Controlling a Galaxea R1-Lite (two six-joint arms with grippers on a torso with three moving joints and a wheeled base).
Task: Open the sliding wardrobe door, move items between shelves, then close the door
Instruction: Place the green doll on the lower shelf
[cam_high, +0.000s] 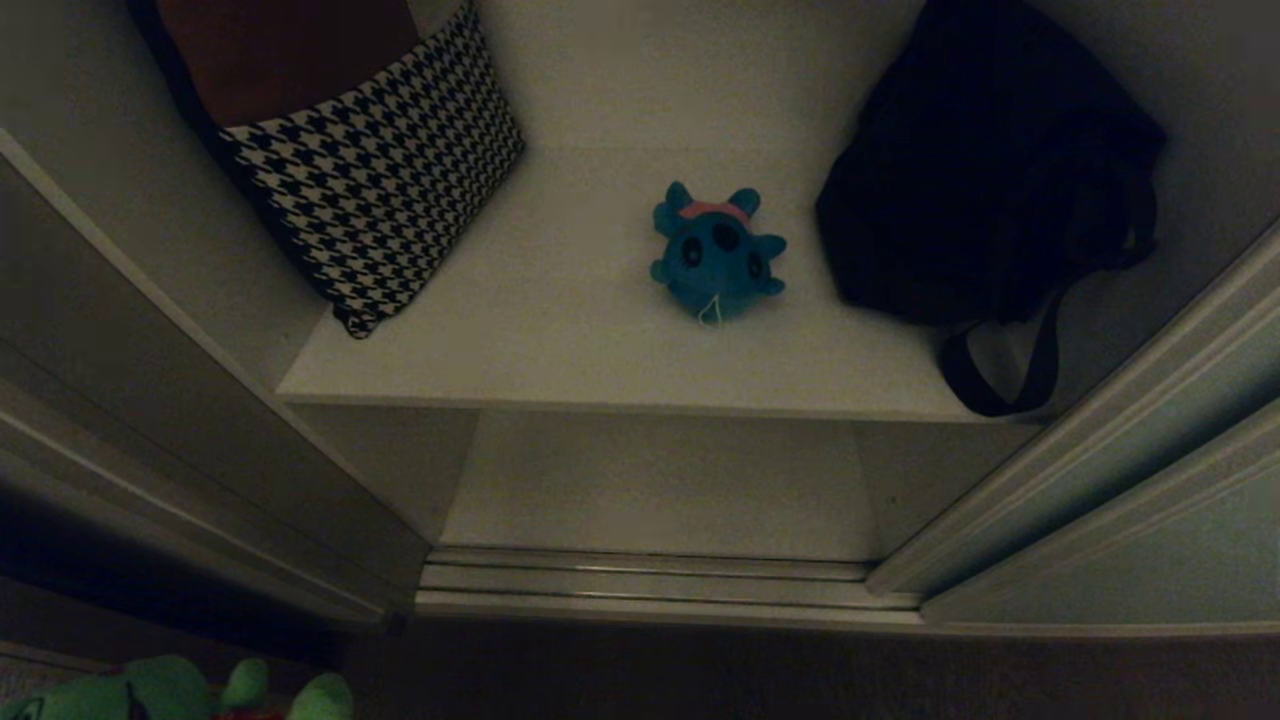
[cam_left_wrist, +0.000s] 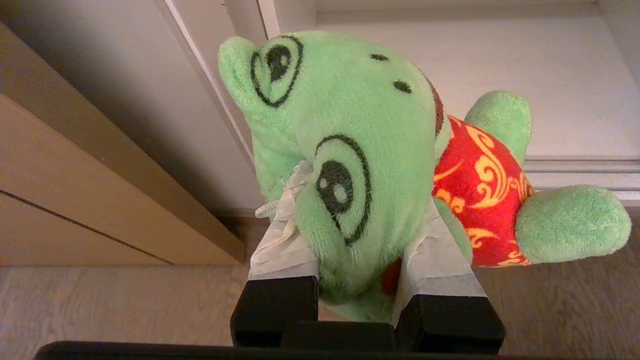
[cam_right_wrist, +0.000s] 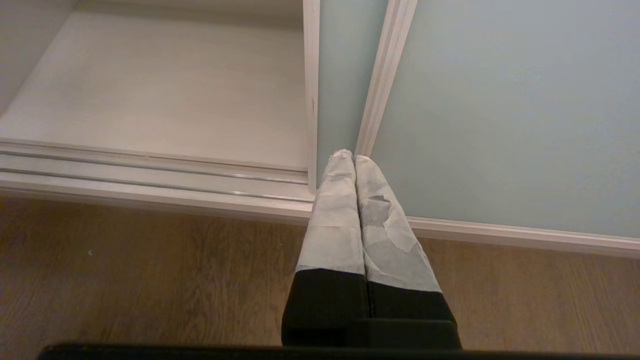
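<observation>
The wardrobe stands open. A blue plush toy (cam_high: 716, 255) with a pink top lies on the upper shelf (cam_high: 560, 340). Below it is the lower shelf (cam_high: 660, 490) (cam_right_wrist: 165, 90), with nothing showing on it. My left gripper (cam_left_wrist: 365, 200) is shut on the green plush toy (cam_left_wrist: 360, 130) with a red patch, low in front of the wardrobe's left side; that toy peeks into the head view's bottom left corner (cam_high: 170, 695). The sliding wardrobe door (cam_high: 1150, 520) (cam_right_wrist: 500, 110) is pushed to the right. My right gripper (cam_right_wrist: 348, 156) hangs shut and empty before the door's edge.
A houndstooth cushion (cam_high: 380, 180) leans at the upper shelf's left and a black strapped bag (cam_high: 990, 170) fills its right. The floor track (cam_high: 650, 585) runs along the opening. A brown wooden frame (cam_left_wrist: 75, 200) stands left; wooden floor (cam_right_wrist: 125, 280) lies below.
</observation>
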